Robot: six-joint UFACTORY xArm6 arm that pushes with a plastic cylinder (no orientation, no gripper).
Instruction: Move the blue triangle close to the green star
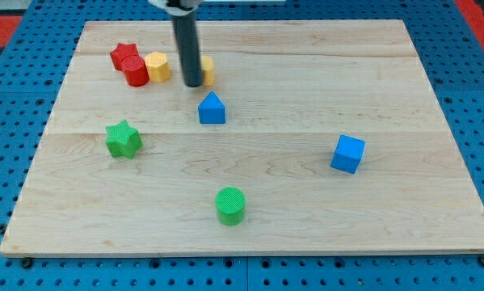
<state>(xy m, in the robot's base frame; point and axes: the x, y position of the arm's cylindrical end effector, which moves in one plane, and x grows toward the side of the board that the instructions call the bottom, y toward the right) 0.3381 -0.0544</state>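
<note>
The blue triangle [212,108] lies on the wooden board [306,210], a little left of the middle and toward the view's top. The green star [123,139] lies to its lower left, well apart from it. My tip [192,82] is just above and slightly left of the blue triangle, with a small gap between them. The dark rod rises from there out of the view's top.
A red star [124,55], a red cylinder [136,71] and a yellow block [157,67] cluster at the top left. Another yellow block [207,71] is partly hidden behind the rod. A blue cube [347,153] lies at the right, a green cylinder [230,205] at the bottom centre.
</note>
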